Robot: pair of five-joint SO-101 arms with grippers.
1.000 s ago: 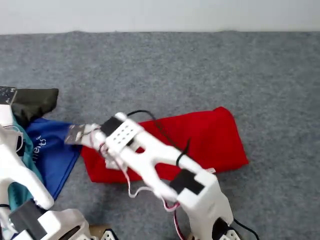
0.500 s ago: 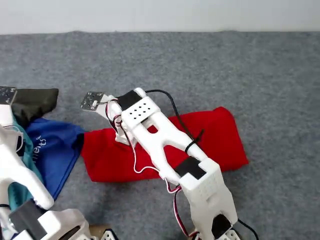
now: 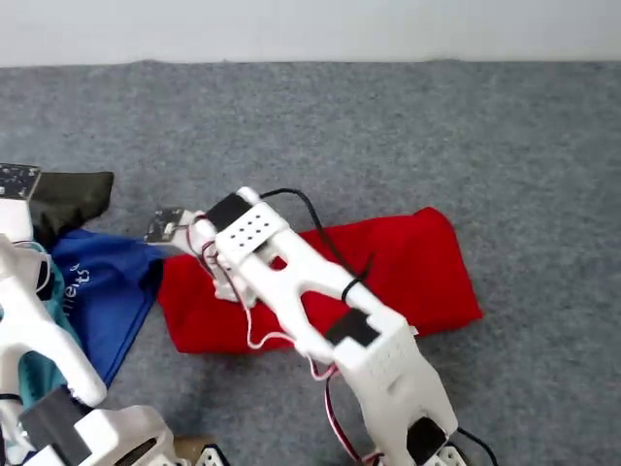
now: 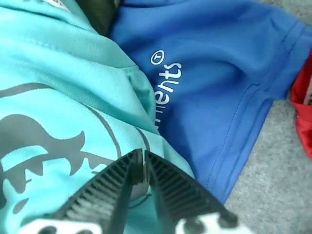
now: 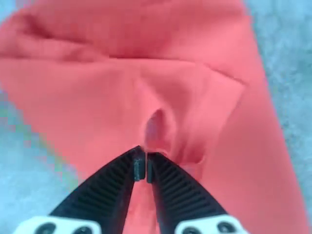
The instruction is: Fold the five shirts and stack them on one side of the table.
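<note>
Grey felt covers the worktop, and at its nine o'clock edge a teal shirt, a dark green shirt and a blue shirt lie overlapping, the left arm with its jaws clenched just over the teal one. Just beside the blue one, toward three o'clock, lies the folded red shirt, the right arm with its jaws clenched on a pucker at its nine o'clock end.

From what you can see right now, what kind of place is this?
Probably a robotics lab or test bench. The table is covered in grey fabric, with a plain white wall behind; the white right arm and left arm stand at it; a red shirt and blue shirt lie as practice material.
</note>
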